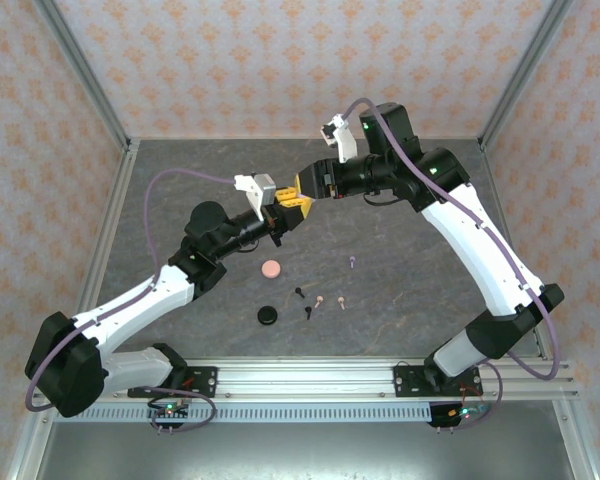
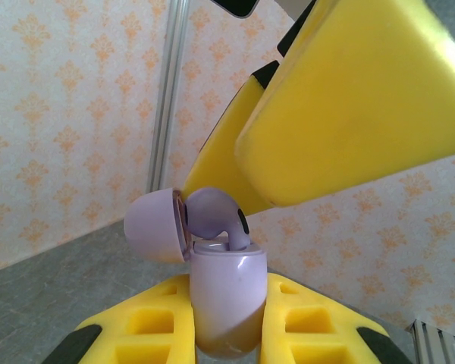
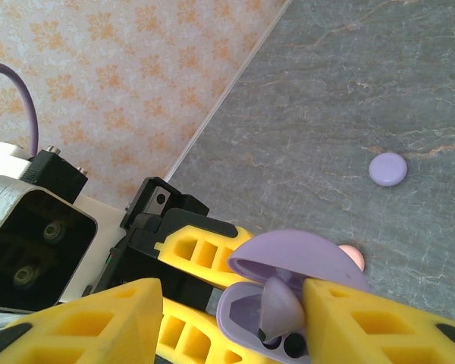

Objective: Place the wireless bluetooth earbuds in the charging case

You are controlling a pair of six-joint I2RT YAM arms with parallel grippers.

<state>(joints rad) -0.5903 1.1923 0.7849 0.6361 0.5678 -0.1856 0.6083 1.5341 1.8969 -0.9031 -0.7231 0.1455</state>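
The lilac case [image 2: 226, 280] is cut off by the bottom edge between the fingers of the left claw [image 2: 227, 326]. Above, the right claw [image 2: 227, 171] is blurred and cropped. In the right wrist view, a pink case [image 3: 354, 256] half hides behind the lilac lid [image 3: 296, 258].

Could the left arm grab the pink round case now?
Probably not yet: the way to the pink case looks free, but the left tool is shut on the lilac case and must release it first.

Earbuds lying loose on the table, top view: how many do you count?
5: lilac earbud farthest back; black earbuds at left; pink earbuds beside them. More may be hidden.
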